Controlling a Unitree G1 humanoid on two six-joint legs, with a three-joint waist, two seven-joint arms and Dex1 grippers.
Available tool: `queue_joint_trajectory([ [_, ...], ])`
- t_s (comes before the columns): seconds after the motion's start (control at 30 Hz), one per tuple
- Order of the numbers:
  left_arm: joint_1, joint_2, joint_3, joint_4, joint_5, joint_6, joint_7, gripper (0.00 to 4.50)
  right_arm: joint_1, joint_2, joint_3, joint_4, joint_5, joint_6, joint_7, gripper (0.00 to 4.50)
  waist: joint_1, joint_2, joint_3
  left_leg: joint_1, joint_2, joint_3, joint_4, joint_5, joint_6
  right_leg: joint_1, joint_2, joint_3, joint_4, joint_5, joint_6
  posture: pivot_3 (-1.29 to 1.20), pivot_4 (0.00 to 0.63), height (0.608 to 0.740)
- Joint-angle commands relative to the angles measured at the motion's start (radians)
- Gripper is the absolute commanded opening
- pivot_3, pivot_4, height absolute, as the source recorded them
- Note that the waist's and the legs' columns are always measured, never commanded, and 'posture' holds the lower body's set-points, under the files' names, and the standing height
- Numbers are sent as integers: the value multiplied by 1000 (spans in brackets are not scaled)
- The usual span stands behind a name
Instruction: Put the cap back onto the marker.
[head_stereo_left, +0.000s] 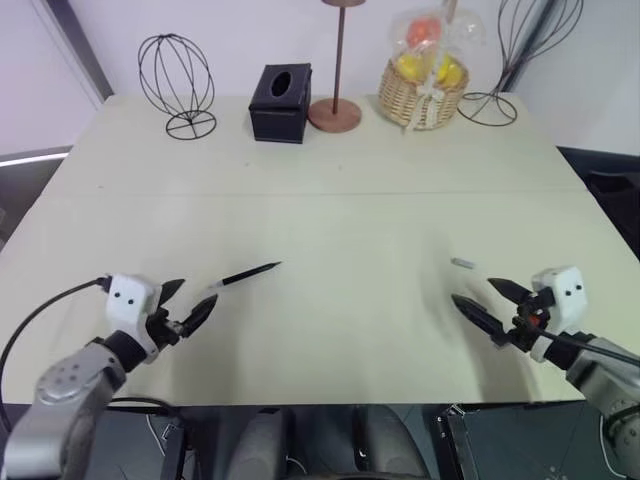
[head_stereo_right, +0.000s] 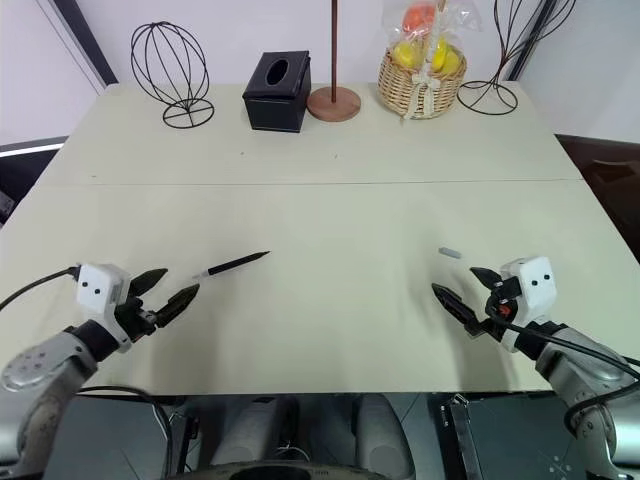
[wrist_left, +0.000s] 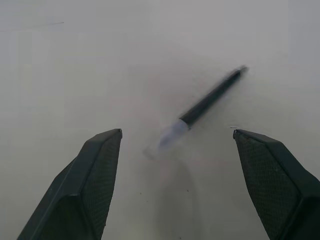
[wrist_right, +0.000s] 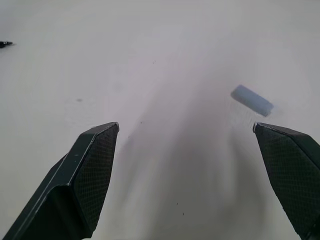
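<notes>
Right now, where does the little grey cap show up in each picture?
Left eye: cap on the table, ahead of the right gripper.
Right eye: same spot.
Left wrist: not in it.
Right wrist: beyond the open jaws.
Shared landmark: the right gripper.

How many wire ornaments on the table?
2: a round wire ball at the back left, and one wire ornament at the back right, cut off by the frame.

The marker (head_stereo_left: 248, 274) was black with a pale greyish end; the cap (head_stereo_left: 461, 263) was pale grey. The desk (head_stereo_left: 330, 210) was plain cream. Both hands' fingers (wrist_left: 95, 175) were black, finely cross-hatched.
</notes>
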Motion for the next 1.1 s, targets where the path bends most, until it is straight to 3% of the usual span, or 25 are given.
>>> queue_joint_trajectory([
  [0.03, -90, 101, 37, 95, -84, 23, -163, 3734, -53, -62, 8, -80, 53, 42, 39, 4448, 0, 1, 0, 0, 0, 0, 0, 0, 0, 0, 0, 0, 0, 0, 0, 0, 150, 740],
  [0.2, -225, 246, -32, 291, -59, -22, -387, 3734, -177, -159, 53, -107, 44, 61, 70, 4448, -3, 1, 1, -1, 0, 1, -2, 0, 1, -1, 1, -1, -2, 0, 0, 0, 150, 740],
  [0.3, -333, 277, -109, 420, -24, -67, -505, 3734, -258, -191, 76, -119, 68, 90, 83, 4448, -1, 2, 1, -1, 0, 1, -2, 0, 1, -2, 1, -1, -2, 1, 0, 0, 150, 740],
  [0.53, -597, 157, -319, 793, 165, -346, -624, 3734, -338, -187, 128, -163, 103, 142, 61, 4448, 5, 1, 2, -2, 0, 1, -2, -1, 1, -2, -1, -2, -2, 3, 4, 0, 150, 740],
  [0.73, -736, 33, -363, 1069, 260, -566, -608, 3734, -285, -161, 113, -171, 77, 127, 27, 4448, 5, 0, 2, -3, -1, 1, -2, -1, 2, -3, -2, -1, -1, 4, 5, 0, 150, 740],
  [0.9, -811, -27, -363, 1217, 301, -659, -601, 3734, -251, -159, 101, -173, 63, 113, 23, 4448, 24, 0, 2, -2, -2, 0, -1, -1, 2, -2, -2, -2, -1, 4, 6, 0, 150, 740],
  [1.1, -821, -64, -369, 1234, 309, -695, -634, 3734, -235, -158, 80, -162, 54, 100, 15, 4448, 28, 1, 1, -1, -4, -1, 1, -1, 2, 1, -2, -2, -1, 5, 7, 0, 150, 740],
])
